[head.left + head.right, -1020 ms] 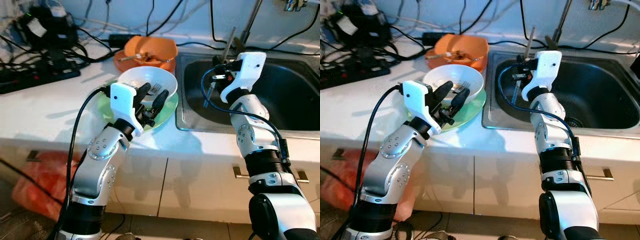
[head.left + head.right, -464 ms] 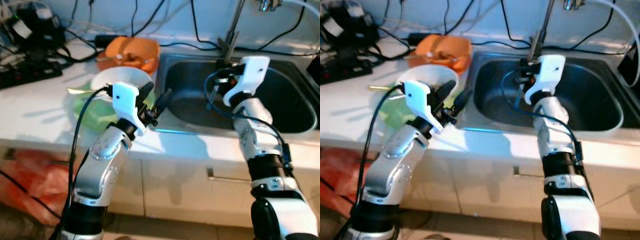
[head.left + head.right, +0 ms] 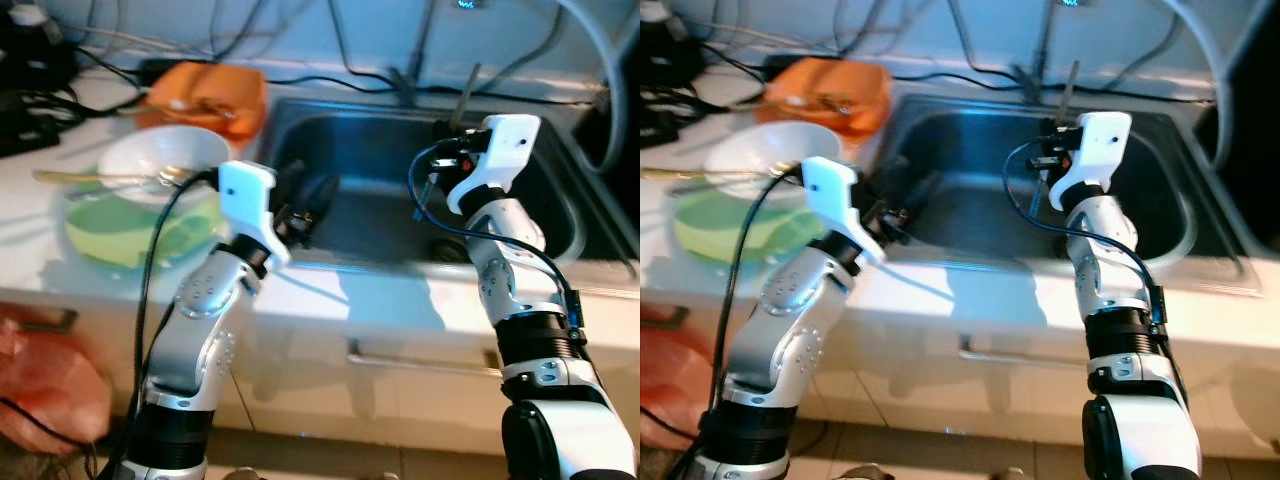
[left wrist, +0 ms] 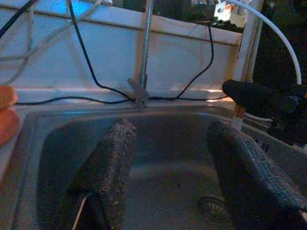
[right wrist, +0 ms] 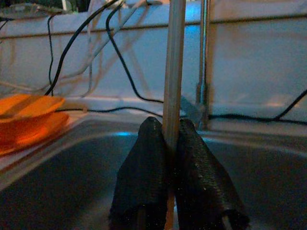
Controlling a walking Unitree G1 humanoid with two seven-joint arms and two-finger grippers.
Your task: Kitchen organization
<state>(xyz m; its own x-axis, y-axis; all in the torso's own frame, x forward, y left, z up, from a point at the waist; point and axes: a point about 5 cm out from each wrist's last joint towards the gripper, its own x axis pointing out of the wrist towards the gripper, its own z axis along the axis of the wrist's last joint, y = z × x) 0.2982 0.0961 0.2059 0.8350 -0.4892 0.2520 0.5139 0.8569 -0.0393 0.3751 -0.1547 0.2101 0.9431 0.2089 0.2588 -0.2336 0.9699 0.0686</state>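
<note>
From the left eye view, your right tool [image 3: 447, 160] hangs over the sink [image 3: 560, 215], pinching a thin chopstick [image 3: 465, 92] that stands nearly upright above it. Your left tool [image 3: 305, 200] is at the sink's near left corner, empty. On the tabletop [image 3: 40, 235] left of the sink sit a white bowl [image 3: 160, 160] on a green plate [image 3: 130, 240], with a gold-coloured utensil [image 3: 95, 178] lying across the bowl's rim, and an orange bowl [image 3: 205, 95] toward the back edge

In the right eye view the same layout holds: the chopstick rises from the right tool over the basin's middle, well apart from the dishes

The left wrist view shows your left tool's fingers [image 4: 112, 167] spread wide with nothing between them, looking into the basin toward the drain [image 4: 213, 208]

The right wrist view shows both right fingers [image 5: 148, 163] pressed flat against the chopstick's middle part. Judge it light, stiff and smooth, so it can pivot or slide in a two-point pinch; the hold is near the middle of the shaft, leaving free ends above and below to swing. Keep the squeeze firm and move slowly. The bowl and plate look breakable and slick, so take them at the rim
</note>
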